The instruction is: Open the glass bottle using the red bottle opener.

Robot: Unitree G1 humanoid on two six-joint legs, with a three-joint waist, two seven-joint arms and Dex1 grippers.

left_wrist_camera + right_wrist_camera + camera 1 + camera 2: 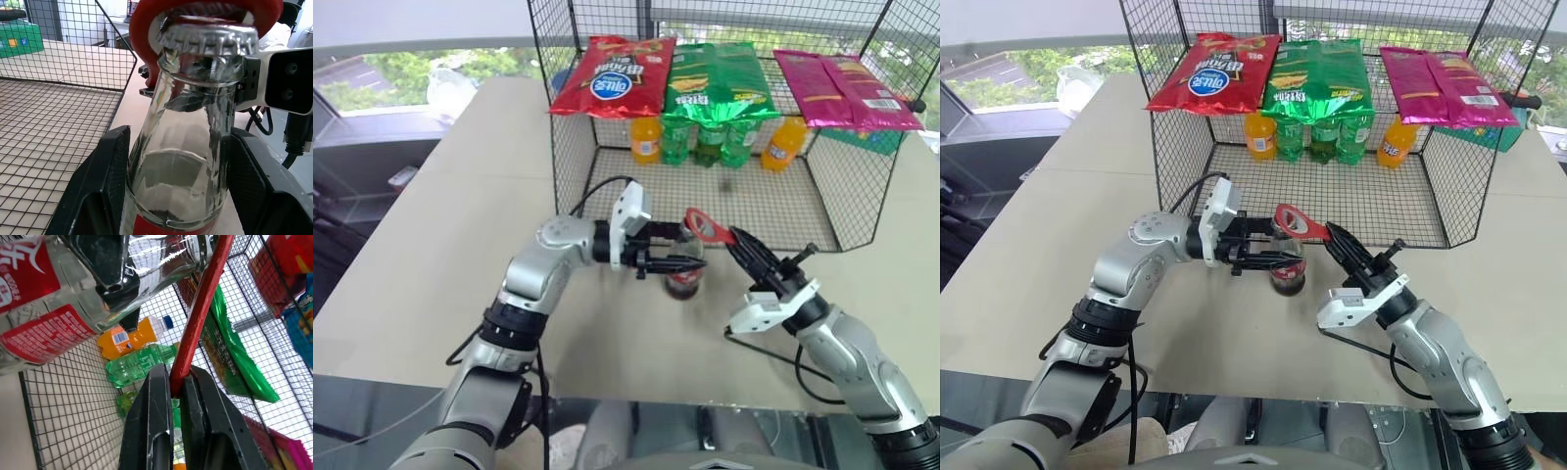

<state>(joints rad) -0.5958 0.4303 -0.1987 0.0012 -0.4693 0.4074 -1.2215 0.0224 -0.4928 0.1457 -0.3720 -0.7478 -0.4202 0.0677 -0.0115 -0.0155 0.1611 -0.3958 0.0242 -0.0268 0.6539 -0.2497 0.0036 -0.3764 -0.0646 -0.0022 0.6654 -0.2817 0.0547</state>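
The glass bottle (685, 274) stands upright on the table in front of the wire cage, its red label low on the body. My left gripper (677, 258) reaches in from the left and is shut on the bottle's shoulder, one black finger on each side (105, 186). The silver cap (208, 36) sits on the neck. The red bottle opener (708, 227) has its ring head over the cap (146, 29). My right gripper (741, 245) comes from the right, shut on the opener's handle (195, 328).
A black wire cage (822, 196) stands right behind the bottle, with orange (646, 139) and green soda bottles (710, 142) inside and snack bags (612, 76) on top. Bare table lies to the left and in front. The table's front edge runs near my arms.
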